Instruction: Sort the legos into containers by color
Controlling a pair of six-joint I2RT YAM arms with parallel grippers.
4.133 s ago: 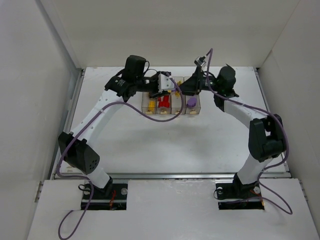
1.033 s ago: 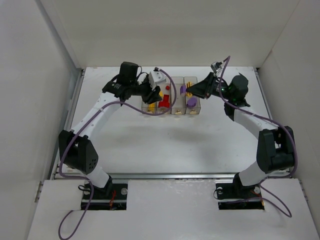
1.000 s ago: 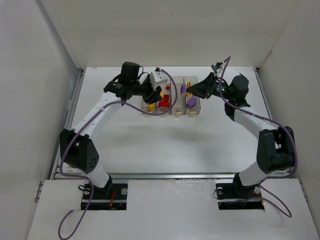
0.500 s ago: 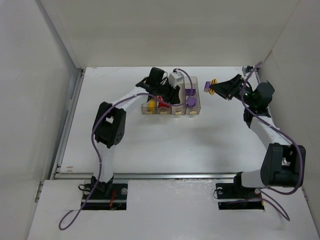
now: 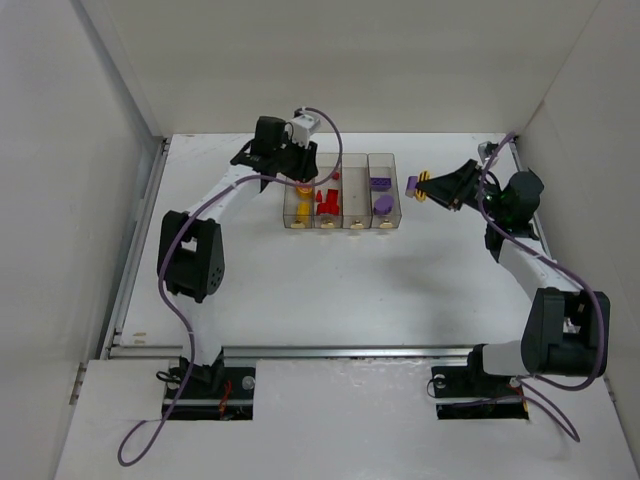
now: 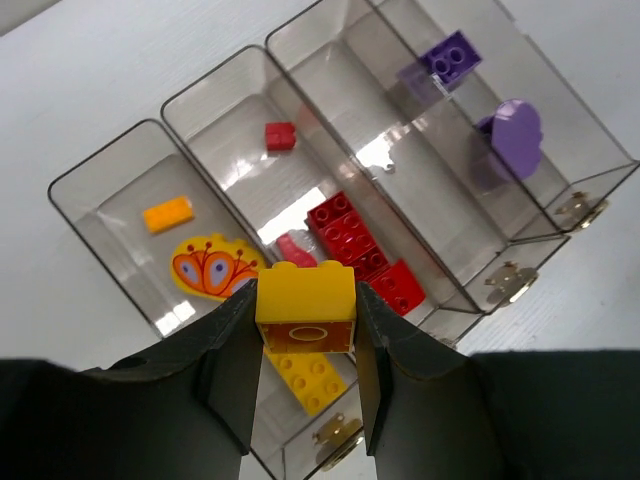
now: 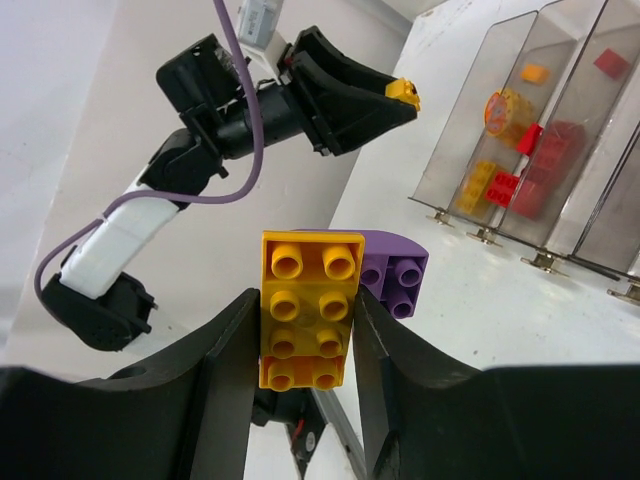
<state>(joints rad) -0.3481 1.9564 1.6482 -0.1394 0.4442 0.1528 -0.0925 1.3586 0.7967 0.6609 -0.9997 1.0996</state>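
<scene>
The containers (image 5: 355,190) are four clear bins in a row. In the left wrist view the left bin holds an orange bit (image 6: 167,213), a butterfly piece (image 6: 215,267) and a yellow plate (image 6: 308,372). Beside it are red legos (image 6: 360,240), and the far bin holds purple legos (image 6: 510,135). My left gripper (image 6: 305,305) is shut on a yellow brick (image 6: 305,290) above the left bin, seen from the top at the bins' back left (image 5: 298,168). My right gripper (image 7: 305,315) is shut on a yellow plate (image 7: 305,300) with a purple piece (image 7: 395,275) stuck to it, hanging right of the bins (image 5: 432,185).
The third bin (image 6: 400,150) shows no pieces. White walls close in the table on the left, back and right. The right arm's elbow (image 5: 520,195) is close to the right wall. The left arm (image 5: 190,255) stretches along the table's left side.
My right gripper has drawn back to the right, away from the bins, with its yellow and purple cluster. My left gripper has shifted from over the bins' middle to their back left.
</scene>
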